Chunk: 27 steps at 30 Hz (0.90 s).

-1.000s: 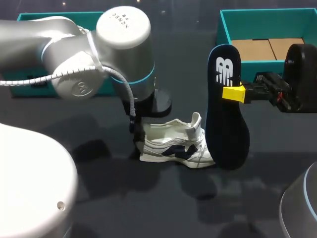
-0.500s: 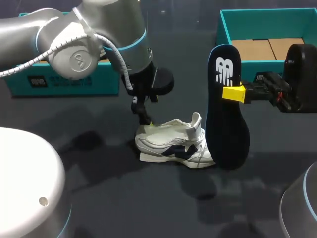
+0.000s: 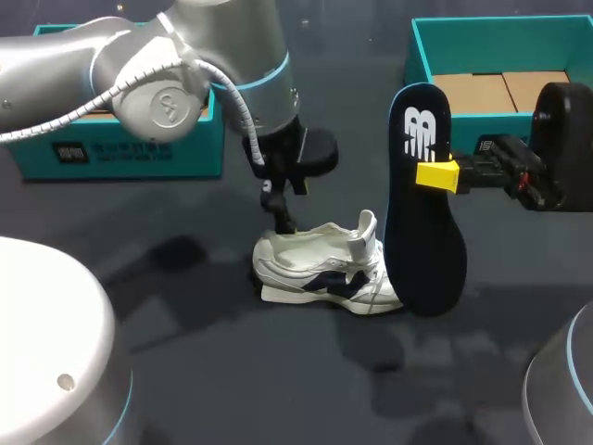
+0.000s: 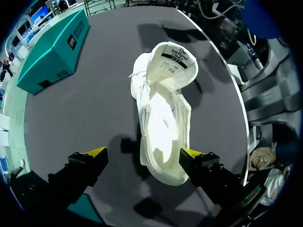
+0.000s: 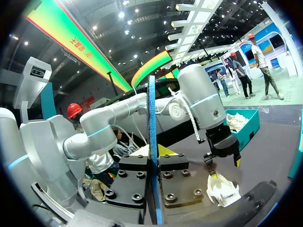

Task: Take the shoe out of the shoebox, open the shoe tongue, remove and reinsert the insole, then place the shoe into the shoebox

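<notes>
Left hand [image 4: 142, 152] wide open just above the shoe [image 3: 324, 269], right hand [image 5: 154, 152] tight on the upright insole [image 3: 422, 232] beside it

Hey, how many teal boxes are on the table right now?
2. The left teal box sits at the table's far left, partly behind the left arm. The right teal box sits at the far right, open, with cardboard inside.

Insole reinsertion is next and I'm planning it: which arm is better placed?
Right. The right gripper is shut on the insole, upright beside the shoe; the left gripper hangs open and empty over the shoe.
</notes>
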Available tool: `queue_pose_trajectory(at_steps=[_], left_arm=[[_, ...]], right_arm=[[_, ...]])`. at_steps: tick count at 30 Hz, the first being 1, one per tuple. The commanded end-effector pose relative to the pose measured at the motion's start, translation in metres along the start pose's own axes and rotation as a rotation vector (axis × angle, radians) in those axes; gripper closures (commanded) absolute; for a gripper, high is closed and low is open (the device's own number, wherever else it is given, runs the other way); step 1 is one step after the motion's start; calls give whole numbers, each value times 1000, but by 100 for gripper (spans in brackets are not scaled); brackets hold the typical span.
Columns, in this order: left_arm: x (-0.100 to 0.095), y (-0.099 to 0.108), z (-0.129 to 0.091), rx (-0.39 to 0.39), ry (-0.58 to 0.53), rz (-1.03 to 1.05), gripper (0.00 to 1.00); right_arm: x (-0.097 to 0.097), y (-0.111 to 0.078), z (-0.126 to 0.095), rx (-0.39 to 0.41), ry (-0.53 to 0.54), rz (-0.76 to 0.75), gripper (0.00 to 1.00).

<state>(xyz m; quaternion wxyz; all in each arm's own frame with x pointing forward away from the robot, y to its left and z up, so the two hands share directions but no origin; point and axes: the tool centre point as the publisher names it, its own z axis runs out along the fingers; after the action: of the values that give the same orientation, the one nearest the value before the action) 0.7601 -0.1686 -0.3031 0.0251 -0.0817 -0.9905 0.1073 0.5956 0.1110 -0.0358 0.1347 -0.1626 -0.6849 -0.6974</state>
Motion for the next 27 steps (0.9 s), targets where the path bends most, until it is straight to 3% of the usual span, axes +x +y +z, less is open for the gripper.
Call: queue_pose_trajectory(at_steps=[1, 11, 20, 22, 27], left_arm=[[-7, -17, 13, -24, 1, 0, 0], [-15, -29, 41, -24, 33, -31, 1], [-12, -27, 66, -36, 57, -62, 13], [-9, -28, 70, -39, 55, -64, 22], [-3, -29, 76, -66, 32, -79, 33]], right_arm=[[9, -4, -3, -5, -88, 1, 100], [9, -4, -3, -5, -88, 1, 100], [9, -4, -3, -5, -88, 1, 100], [9, -4, -3, -5, -88, 1, 100], [9, -4, -3, -5, -88, 1, 100]])
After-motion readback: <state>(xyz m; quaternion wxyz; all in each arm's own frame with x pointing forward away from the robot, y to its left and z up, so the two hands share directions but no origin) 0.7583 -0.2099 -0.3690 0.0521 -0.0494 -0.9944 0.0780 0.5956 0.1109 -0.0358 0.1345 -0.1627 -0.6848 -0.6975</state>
